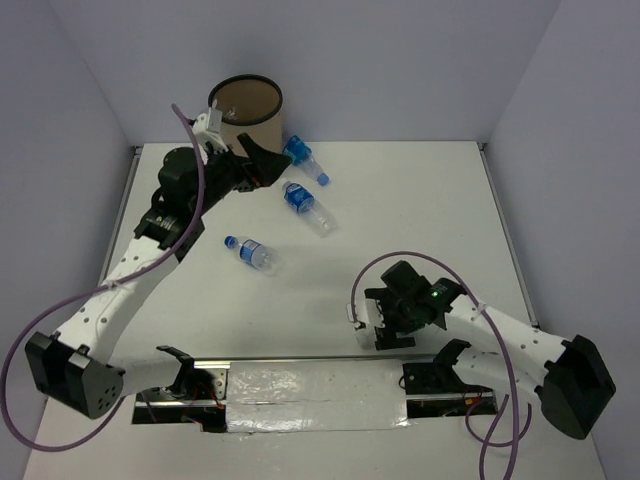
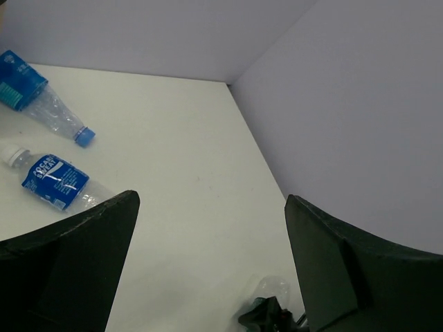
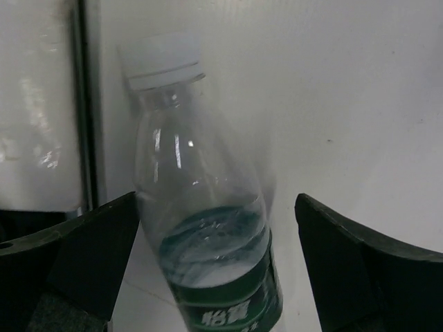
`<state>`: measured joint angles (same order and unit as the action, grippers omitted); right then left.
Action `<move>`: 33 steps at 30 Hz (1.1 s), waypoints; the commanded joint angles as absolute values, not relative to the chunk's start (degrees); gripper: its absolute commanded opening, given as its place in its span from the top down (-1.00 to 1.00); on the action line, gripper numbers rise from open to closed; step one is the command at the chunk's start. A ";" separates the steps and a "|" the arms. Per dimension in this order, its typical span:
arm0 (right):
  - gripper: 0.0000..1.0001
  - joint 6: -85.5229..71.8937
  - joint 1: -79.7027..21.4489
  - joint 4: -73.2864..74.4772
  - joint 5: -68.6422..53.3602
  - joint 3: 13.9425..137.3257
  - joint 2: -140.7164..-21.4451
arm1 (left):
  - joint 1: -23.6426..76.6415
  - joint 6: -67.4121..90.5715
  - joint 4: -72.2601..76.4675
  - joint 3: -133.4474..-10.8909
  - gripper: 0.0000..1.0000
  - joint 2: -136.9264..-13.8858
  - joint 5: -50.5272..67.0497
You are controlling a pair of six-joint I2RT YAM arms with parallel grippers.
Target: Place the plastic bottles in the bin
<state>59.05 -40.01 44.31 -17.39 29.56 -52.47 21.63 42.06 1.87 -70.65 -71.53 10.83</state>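
Pick-up step: the right jaws stand open astride the green-label bottle, lower right of the overhead frame on the worktop. The left jaws hang open and empty beside the bin, upper left. Three blue-label bottles lie mid-frame. Next, likely: close squarely on the bottle's body.

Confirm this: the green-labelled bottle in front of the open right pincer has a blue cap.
Not quite: the cap is white, not blue. The green-labelled bottle does lie in front of the open right pincer, as the right wrist view shows.
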 commanded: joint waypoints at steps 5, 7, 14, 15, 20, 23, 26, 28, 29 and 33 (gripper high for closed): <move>-0.58 51.86 -41.92 29.88 -8.61 29.09 -61.34 | 22.15 45.96 12.20 -59.52 -0.99 -59.96 8.17; -0.36 50.81 -41.49 29.79 -9.49 31.19 -61.00 | 22.24 46.32 15.02 -56.27 -0.99 -59.15 9.14; 0.74 41.95 -34.03 30.76 -25.80 44.19 -56.42 | 24.08 46.75 22.66 -52.91 -0.57 -64.41 19.40; 0.77 40.62 -32.45 30.41 -28.45 47.60 -56.95 | 24.43 47.54 25.46 -52.30 -0.51 -64.95 20.90; 0.79 26.39 -22.43 26.38 -40.50 57.37 -62.21 | 26.63 48.52 31.29 -52.82 -0.53 -68.98 23.82; 0.78 17.51 -20.57 22.51 -44.20 60.89 -65.11 | 29.09 46.68 31.46 -54.58 -0.62 -70.83 21.19; 0.77 9.34 -20.65 16.89 -45.35 62.31 -66.97 | 30.93 46.32 33.57 -55.46 -0.67 -72.94 18.64; 0.77 4.85 -20.74 14.33 -45.79 63.45 -68.89 | 32.34 46.23 35.24 -56.42 -0.69 -75.13 17.49; 0.77 3.88 -20.66 13.98 -45.97 64.94 -69.60 | 32.69 46.32 35.68 -56.86 -0.69 -75.84 17.14; 0.75 0.36 -20.74 11.79 -45.88 67.15 -71.80 | 35.24 47.11 38.05 -59.32 -0.66 -79.53 17.14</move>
<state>6.85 -20.80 17.80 -43.83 63.26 -71.64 33.76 47.83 31.59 -56.14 -78.08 17.93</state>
